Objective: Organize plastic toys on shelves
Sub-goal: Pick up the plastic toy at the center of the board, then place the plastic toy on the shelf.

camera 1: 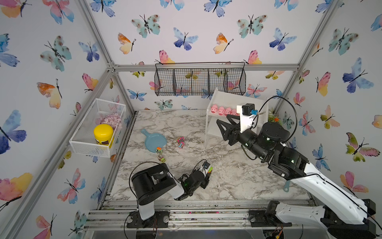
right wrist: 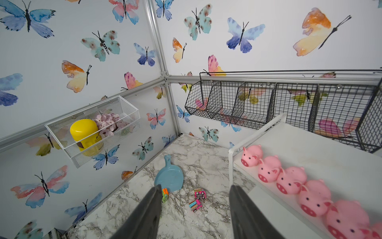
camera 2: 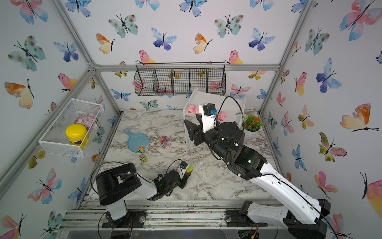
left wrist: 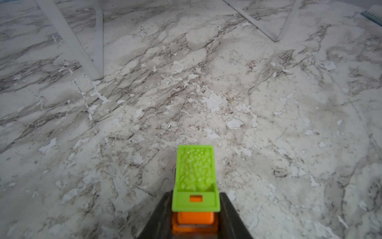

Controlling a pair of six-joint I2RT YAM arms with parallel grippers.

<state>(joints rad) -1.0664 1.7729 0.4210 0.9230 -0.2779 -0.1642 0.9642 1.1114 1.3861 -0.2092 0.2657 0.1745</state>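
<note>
Pinched between the flat dark fingers (left wrist: 159, 217) of my left pincer (left wrist: 195, 195) is a truck (left wrist: 195, 171): pebbled green bed, boxy orange cab, over scuffed marble-print tabletop (left wrist: 206, 82). My right pincer (right wrist: 195, 186) hangs spread and empty; glossy round pink pigs (right wrist: 289, 180) line the smooth white shelf (right wrist: 330, 157) just beside it.

Laboratory robot cell dressed as a playroom. An aluminium frame (camera 1: 206, 67) carries butterfly-print wall panels (camera 1: 186, 31) around a marble-patterned tabletop (camera 1: 227, 182) whose surface film is flaking. The left arm (camera 1: 154, 182) and right arm (camera 1: 322, 186) are bolted to a slotted metal rail (camera 1: 206, 217) at 6 o'clock. A black wire basket (camera 1: 200, 81) hangs at 12 o'clock, a white mesh basket (camera 1: 97, 128) at 9 o'clock.
</note>
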